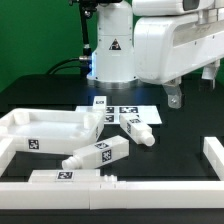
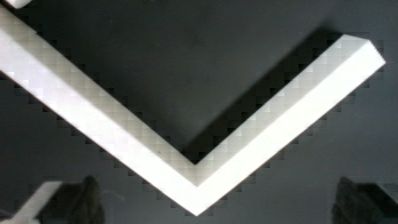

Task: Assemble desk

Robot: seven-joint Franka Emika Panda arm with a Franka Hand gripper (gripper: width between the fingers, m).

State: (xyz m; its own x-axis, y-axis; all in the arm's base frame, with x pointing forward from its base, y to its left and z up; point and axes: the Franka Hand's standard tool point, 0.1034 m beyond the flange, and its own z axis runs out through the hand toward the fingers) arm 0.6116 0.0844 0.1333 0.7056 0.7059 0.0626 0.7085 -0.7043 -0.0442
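Judging by the loose parts, assembly had barely begun: the tabletop (image 1: 40, 125) lay at the exterior view's left, with legs (image 1: 100, 152) scattered beside it and none socketed. The gripper (image 2: 217, 205) hung released and empty over a wall corner (image 2: 187, 150) at the exterior view's right.

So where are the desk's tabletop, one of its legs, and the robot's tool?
tabletop (image 1: 50, 142): exterior view, on its front rim wall.
leg (image 1: 97, 153): exterior view, on the middle of its tagged side.
tool (image 1: 175, 98): exterior view, between its open fingertips.
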